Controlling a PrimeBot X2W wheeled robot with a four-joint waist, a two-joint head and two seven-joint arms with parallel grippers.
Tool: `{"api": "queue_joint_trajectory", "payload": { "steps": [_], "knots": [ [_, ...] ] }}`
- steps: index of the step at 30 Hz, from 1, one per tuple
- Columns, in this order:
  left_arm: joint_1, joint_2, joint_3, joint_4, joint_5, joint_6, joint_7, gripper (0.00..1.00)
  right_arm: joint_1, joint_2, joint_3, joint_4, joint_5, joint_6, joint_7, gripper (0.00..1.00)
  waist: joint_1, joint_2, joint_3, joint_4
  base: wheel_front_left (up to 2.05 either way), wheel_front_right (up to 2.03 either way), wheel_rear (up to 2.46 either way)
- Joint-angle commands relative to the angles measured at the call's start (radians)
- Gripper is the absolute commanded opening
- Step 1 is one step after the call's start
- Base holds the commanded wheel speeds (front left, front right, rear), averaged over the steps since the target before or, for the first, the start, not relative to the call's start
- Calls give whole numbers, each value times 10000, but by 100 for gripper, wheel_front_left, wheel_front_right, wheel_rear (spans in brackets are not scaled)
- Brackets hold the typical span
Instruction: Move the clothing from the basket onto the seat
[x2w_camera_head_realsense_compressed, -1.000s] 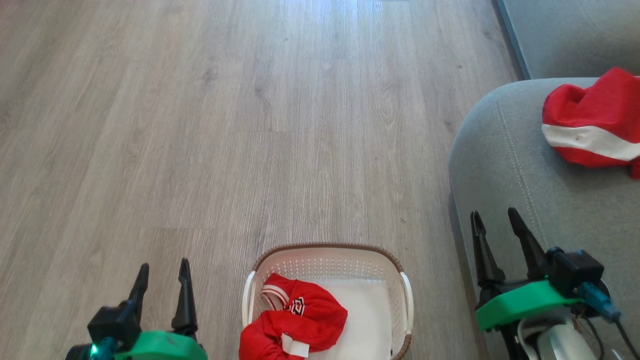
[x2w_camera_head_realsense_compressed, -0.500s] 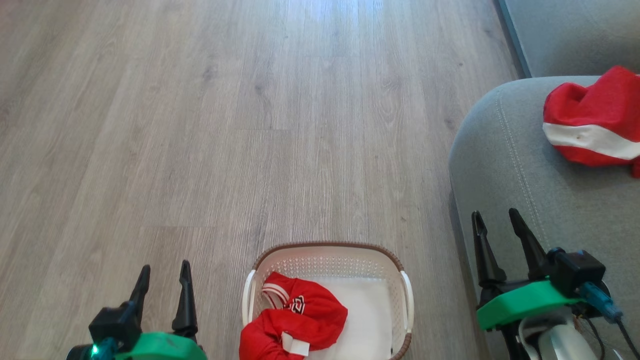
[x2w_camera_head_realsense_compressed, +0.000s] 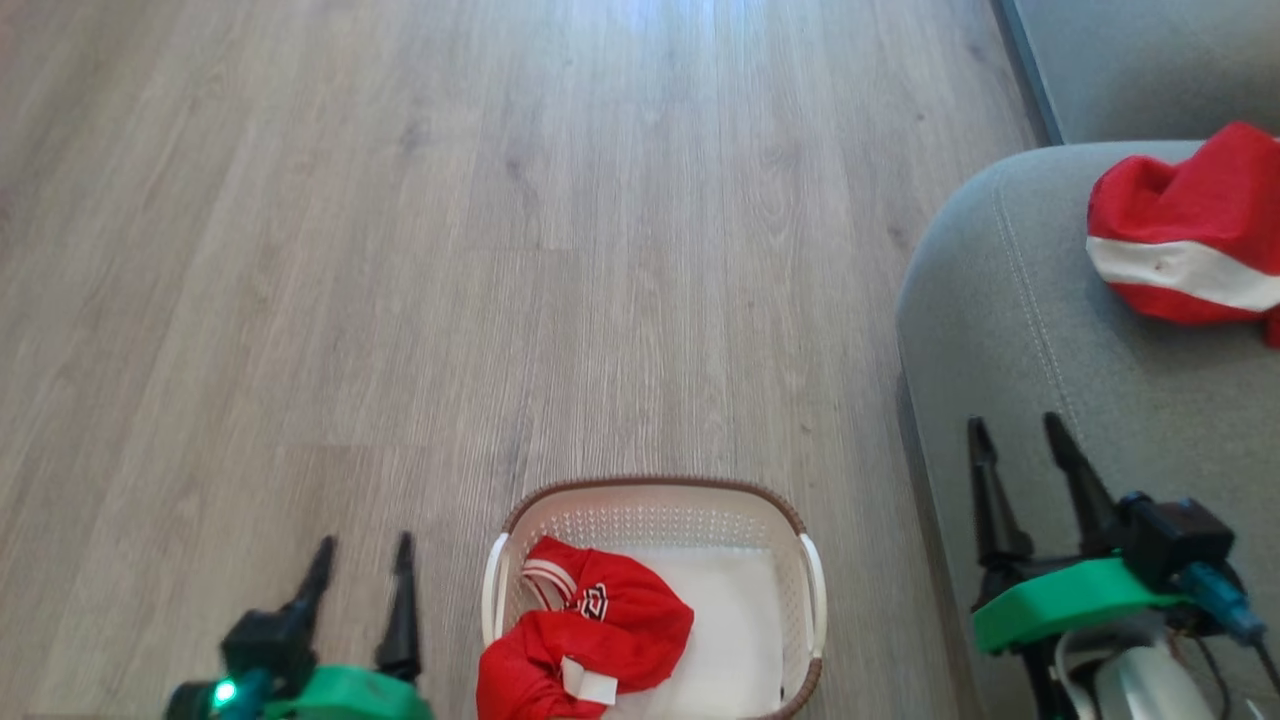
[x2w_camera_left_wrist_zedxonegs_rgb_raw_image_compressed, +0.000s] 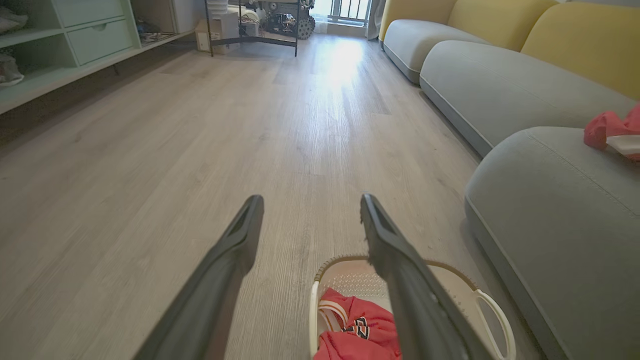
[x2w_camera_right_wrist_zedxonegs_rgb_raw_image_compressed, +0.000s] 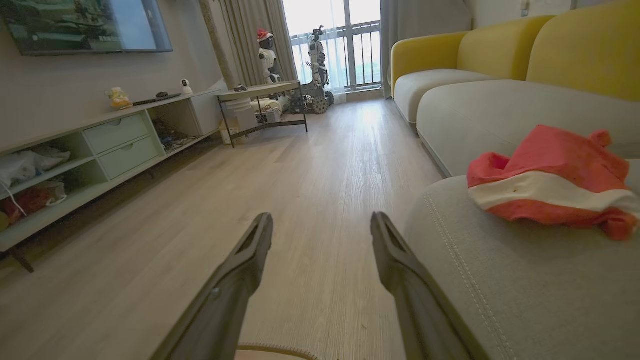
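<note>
Grey upholstery of the seat carries one red garment, so half the job looks done. The basket on the floor beside it holds the other red garment. The left gripper and right gripper hang empty, fingers spread apart.

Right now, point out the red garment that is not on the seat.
The labelled red garment, lying in the basket on the floor; the striped red garment already rests on the grey seat.
</note>
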Motion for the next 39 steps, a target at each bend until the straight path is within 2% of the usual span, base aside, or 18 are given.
{"api": "queue_joint_trajectory", "payload": {
  "steps": [1,6,12,17,23,29,39],
  "knots": [
    [-681,-46,191,-195,97,-70,-80,100,-342,1,97,-402,-105,-4,-93,100,1,-1,130,-40,0,0,0],
    [-1454,-259,-437,538,367,-378,63,100,-581,1,-348,-745,-441,-4,-93,100,1,-1,860,-174,0,0,0],
    [-3012,-637,-1371,1933,841,-865,218,100,-1361,1,-612,-1388,-788,-4,-93,100,1,-1,2451,-457,0,0,0],
    [-4542,-980,-2243,3604,1141,-1310,351,100,-2197,1,-590,-2002,-1014,-4,-93,100,1,-1,4061,-720,0,0,0],
    [-6373,-1137,-3133,5860,1353,-1613,429,100,-3166,1,-531,-2735,-1114,-4,-93,100,1,-1,5907,-1009,0,0,0],
    [-7602,-1155,-4308,7472,1287,-1732,750,100,-3813,1,-573,-3498,-1237,-4,-93,100,1,-1,7201,-1188,0,0,0],
    [-8745,-1158,-5983,8391,790,-1576,1327,100,-4339,1,-450,-4351,-1135,-4,-93,100,1,-1,8610,-1348,0,0,0]
  ]
}}
